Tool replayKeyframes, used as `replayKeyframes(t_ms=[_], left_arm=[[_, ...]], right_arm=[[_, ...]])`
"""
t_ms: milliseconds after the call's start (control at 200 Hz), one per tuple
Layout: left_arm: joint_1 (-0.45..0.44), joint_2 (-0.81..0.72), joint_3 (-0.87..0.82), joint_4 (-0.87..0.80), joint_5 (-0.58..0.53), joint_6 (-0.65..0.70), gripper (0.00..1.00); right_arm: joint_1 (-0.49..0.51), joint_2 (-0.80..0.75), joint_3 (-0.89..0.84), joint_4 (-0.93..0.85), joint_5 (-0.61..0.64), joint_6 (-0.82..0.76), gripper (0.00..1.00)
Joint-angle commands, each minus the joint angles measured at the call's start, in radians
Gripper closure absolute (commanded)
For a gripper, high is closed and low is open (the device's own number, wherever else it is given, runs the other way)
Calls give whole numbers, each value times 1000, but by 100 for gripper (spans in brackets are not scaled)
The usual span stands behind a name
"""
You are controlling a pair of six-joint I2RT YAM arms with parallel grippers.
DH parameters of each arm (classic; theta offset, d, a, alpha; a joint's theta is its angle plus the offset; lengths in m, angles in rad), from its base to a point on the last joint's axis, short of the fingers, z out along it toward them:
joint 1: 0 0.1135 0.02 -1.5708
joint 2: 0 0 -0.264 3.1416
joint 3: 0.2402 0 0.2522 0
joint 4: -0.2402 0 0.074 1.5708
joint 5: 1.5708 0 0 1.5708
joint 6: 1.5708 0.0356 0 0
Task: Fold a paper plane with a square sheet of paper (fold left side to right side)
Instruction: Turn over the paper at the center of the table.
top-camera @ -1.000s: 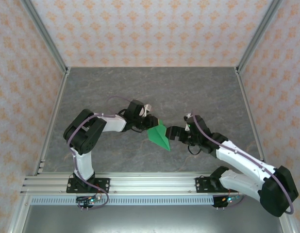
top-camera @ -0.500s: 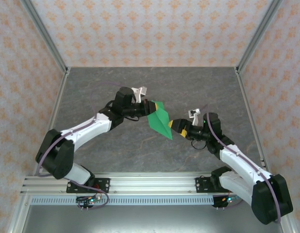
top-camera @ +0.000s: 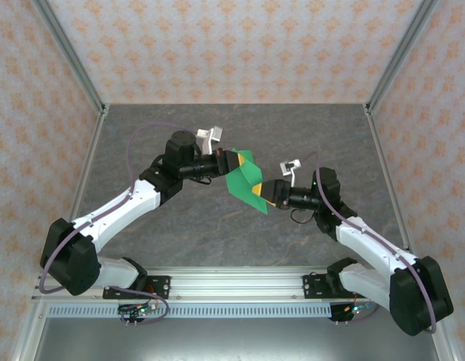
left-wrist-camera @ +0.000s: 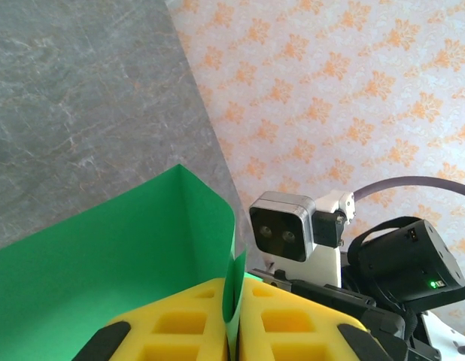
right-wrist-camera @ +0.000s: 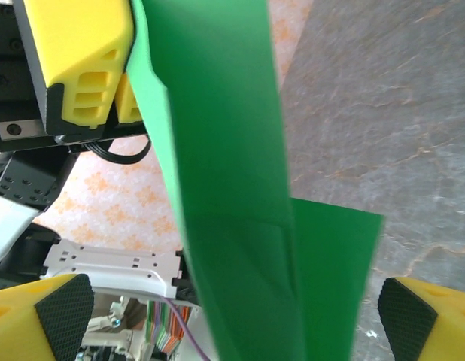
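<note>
Top view, paper (top-camera: 244, 180): folded green sheet with a pointed lower end, held up over the middle of the bench (top-camera: 330, 143), between the two claws.
Top view, left claw (top-camera: 228, 162): closed on the upper left edge of the paper.
Top view, right claw (top-camera: 266, 195): at the lower right end of the paper; from here I cannot tell if it touches.
Left wrist, left claw (left-wrist-camera: 234, 304): both yellow fingers pressed together with a thin edge of the paper (left-wrist-camera: 104, 256) between them.
Left wrist, camera (left-wrist-camera: 284, 226): the right arm's camera, just behind the paper.
Right wrist, right claw (right-wrist-camera: 232, 316): spread wide, holding nothing; its pads stand apart from the paper on both sides.
Right wrist, paper (right-wrist-camera: 225, 150): hangs between the fingers, its top gripped by the left claw (right-wrist-camera: 104, 83).
</note>
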Motion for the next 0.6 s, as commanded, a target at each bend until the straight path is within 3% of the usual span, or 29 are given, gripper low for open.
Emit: replayKeyframes(t_ms=[0,155,515,595], left_arm=[[-2,-23,38,71,55,-33,90],[-9,-25,27,99,75,-54,90],[-10,-29,-35,115,70,-65,90],[-11,-32,-45,98,66,-51,85]], right_arm=[[31,24,49,130,-25,39,0],[45,33,70,174,-12,66,3],[44,13,88,76,18,22,58],[44,8,90,38,30,2,67]])
